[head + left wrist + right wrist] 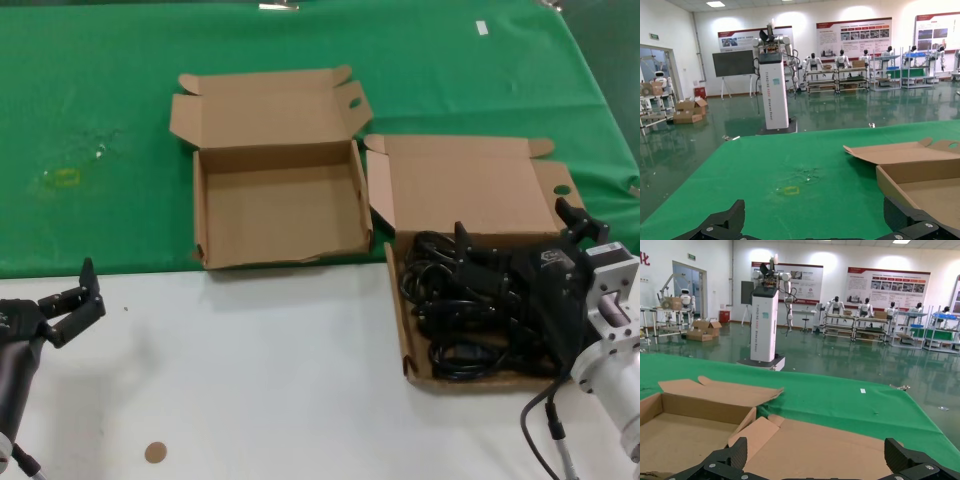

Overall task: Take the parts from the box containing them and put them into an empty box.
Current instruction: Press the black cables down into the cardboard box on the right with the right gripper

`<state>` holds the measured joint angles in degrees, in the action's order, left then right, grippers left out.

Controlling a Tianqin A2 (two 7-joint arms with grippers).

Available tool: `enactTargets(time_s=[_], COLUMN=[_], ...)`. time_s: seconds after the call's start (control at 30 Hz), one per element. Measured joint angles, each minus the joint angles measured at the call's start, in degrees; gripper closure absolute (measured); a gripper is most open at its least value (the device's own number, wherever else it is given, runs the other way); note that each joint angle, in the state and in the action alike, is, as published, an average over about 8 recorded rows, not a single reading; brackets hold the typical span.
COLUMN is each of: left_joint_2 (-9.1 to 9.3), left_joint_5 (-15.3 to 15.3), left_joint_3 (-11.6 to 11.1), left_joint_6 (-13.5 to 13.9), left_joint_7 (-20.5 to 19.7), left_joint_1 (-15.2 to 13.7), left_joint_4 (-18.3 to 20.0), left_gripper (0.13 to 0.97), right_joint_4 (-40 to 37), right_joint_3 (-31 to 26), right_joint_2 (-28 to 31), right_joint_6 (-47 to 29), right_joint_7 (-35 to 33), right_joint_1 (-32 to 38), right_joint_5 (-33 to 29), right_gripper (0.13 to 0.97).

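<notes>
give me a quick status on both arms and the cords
Right end effector open, over the cords in the full box, nothing gripped. Left end effector open, idle at near left edge. Empty box open, path unobstructed.

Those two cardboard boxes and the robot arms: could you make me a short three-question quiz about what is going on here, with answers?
1. True or false: the empty box already holds some of the parts.
2. Which gripper is over the box containing them? A) left gripper B) right gripper
3. Fill in: both boxes have their hinged lids ____.

Key:
1. False; its floor is bare and every cord lies in the other box.
2. B; it hovers open above the cords, while the left gripper waits open over the white table.
3. Open.
</notes>
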<state>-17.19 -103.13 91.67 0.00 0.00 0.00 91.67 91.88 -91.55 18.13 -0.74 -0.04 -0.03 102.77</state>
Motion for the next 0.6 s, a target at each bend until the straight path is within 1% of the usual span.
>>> enactTargets(time_s=[0.6], left_joint_2=[0.0], left_joint_5=[0.0], left_joint_3=[0.0], left_joint_6=[0.0], left_joint_7=[0.0], left_joint_1=[0.0], left_joint_4=[0.0], left_gripper=[0.132], right_joint_4=[0.0], right_joint_3=[0.0], right_joint_2=[0.0], right_joint_6=[0.0], right_joint_7=[0.0], right_joint_1=[0.0], right_joint_5=[0.0], right_gripper=[0.129])
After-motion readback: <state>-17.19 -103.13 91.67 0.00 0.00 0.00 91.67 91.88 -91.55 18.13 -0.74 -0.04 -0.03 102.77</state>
